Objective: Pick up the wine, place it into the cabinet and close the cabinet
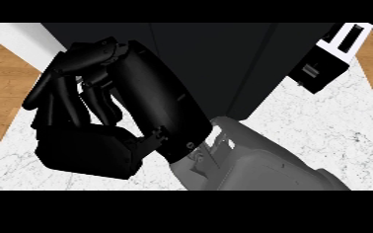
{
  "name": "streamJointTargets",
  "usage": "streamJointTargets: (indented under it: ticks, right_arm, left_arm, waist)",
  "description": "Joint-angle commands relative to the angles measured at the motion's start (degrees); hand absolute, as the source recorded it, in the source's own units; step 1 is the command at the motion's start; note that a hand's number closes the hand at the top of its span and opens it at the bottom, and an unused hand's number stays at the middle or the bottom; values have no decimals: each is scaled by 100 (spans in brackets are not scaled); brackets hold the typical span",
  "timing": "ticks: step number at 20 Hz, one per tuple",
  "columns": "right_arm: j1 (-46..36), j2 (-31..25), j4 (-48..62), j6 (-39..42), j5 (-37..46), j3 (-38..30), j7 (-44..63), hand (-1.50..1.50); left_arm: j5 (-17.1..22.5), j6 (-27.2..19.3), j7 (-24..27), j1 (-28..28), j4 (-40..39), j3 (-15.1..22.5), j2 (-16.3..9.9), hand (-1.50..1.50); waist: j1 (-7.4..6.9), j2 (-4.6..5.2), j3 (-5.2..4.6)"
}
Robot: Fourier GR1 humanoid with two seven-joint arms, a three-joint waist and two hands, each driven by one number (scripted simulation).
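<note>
My right hand (109, 113) fills the left and middle of the head view, raised close to the camera in front of the black cabinet (218, 59). Its grey forearm (262, 163) comes in from the lower right. The fingers (55, 91) are bent in a relaxed way, and white counter shows through the gaps between them. Nothing shows inside the hand. The wine is not in view. The cabinet's front is dark, with vertical seams at its middle and right. My left hand does not show.
A white marble counter (320, 128) runs under and to the right of the cabinet. A black and white toaster (328, 59) stands at the upper right. Wooden floor (15, 74) shows at the far left.
</note>
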State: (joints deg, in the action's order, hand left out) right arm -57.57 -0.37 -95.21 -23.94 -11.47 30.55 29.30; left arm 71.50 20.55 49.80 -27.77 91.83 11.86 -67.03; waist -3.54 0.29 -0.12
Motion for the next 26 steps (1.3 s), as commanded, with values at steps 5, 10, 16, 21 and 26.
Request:
streamJointTargets:
  ticks: [5, 10, 16, 21, 26]
  right_arm:
    - [-729, -17, 1728, 1798, -1341, -834, -558, 150]
    - [-918, 36, 2232, 3237, -2346, -388, 229, 150]
    - [-1182, 36, 3458, 4488, -2852, -305, 244, 150]
    - [-1471, 37, 4245, 4783, -3426, -636, -29, 150]
    - [-1428, 22, 5029, 5783, -3479, -1057, -472, 150]
  left_arm:
    - [25, 611, 80, -136, -79, -458, 61, -150]
    - [96, 655, -211, -148, 42, -560, -17, -150]
    - [51, 763, -382, -168, -149, -778, 167, -150]
    - [-12, 1107, -437, -433, -314, -1132, 308, -150]
    - [205, 1028, -851, -321, -271, -1426, 272, -150]
  waist:
    - [-21, 39, 7]
    - [-124, 46, 4]
    - [25, 26, 2]
    - [10, 7, 5]
    - [75, 27, 12]
